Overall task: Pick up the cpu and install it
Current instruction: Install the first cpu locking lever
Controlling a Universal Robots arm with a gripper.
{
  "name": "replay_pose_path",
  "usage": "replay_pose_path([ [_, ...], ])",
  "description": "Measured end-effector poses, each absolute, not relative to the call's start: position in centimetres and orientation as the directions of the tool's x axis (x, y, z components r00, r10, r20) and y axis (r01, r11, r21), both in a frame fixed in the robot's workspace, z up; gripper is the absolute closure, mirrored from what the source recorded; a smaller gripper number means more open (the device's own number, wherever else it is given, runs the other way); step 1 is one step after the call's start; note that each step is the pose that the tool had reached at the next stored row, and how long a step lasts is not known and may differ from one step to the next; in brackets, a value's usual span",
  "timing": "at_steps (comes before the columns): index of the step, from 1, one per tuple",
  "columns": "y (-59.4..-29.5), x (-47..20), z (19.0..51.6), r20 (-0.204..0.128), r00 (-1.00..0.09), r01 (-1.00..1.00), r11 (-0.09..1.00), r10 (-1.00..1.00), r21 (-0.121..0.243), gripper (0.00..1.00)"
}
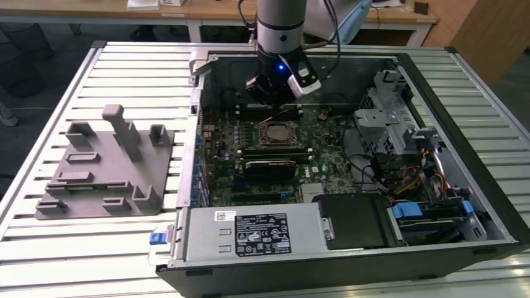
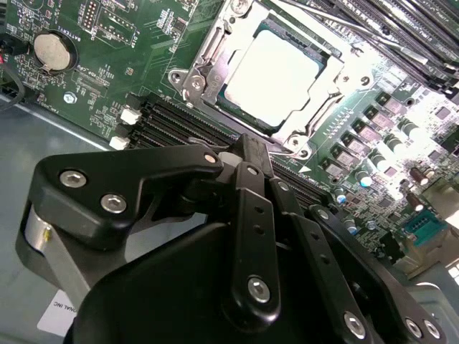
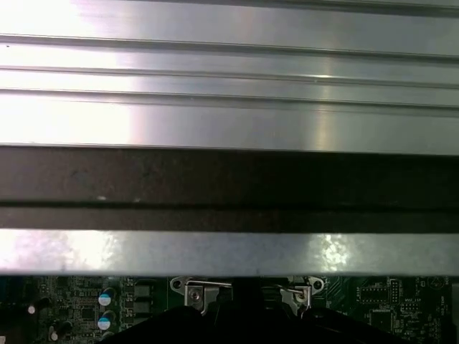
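- Setting: a workroom with pale wooden desks point(image 1: 207, 9) along the back. A ribbed aluminium table point(image 1: 124, 68) takes up the foreground of the exterior view.
- Table, exterior view's left: a grey fixture block point(image 1: 99, 177) with upright posts and shallow recesses is laid flat on the ribs.
- Table, centre to the exterior view's right: an open computer case point(image 1: 331, 273) is laid on its side. The green motherboard point(image 1: 323, 161) is exposed, and a drive cage and cable bundles are packed along the side at the exterior view's right.
- Labels: a black label point(image 1: 263, 236) with white print is fixed to the silver power supply point(image 1: 207, 239), and a small white sticker point(image 1: 225, 215) is placed just beside it. The print is too small to be made out.
- Task item: the cpu point(image 1: 273, 133) point(image 2: 276, 75) is seated flat inside the metal socket frame point(image 2: 208, 72) near the middle of the motherboard. Its silvery-white top is brightly lit in the second wrist view.
- Arm point(image 1: 280, 25): it is held upright, coming down from the top of the exterior view. A blue light is lit at the wrist, which is positioned over the far part of the motherboard, just beyond the socket.
- Gripper point(image 1: 267, 105) point(image 2: 246, 147): the black linkages are seen drawn together to a single tip with nothing gripped. It hangs over the memory slots point(image 2: 179, 122) just beside the socket frame, apart from the cpu.
- Other: a coin cell point(image 2: 50, 49) is mounted on the motherboard, well apart from the socket.
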State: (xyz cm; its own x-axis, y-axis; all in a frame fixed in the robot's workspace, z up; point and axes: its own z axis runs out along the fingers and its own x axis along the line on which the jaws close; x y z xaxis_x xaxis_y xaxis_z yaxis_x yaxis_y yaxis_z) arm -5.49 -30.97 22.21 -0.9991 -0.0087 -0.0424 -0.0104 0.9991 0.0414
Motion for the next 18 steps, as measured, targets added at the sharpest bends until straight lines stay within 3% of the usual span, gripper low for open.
replay_pose_path([
  [18,-30.82,-4.7,21.73,-0.042,-0.999,-0.011,0.999,-0.009,0.041,0.89],
])
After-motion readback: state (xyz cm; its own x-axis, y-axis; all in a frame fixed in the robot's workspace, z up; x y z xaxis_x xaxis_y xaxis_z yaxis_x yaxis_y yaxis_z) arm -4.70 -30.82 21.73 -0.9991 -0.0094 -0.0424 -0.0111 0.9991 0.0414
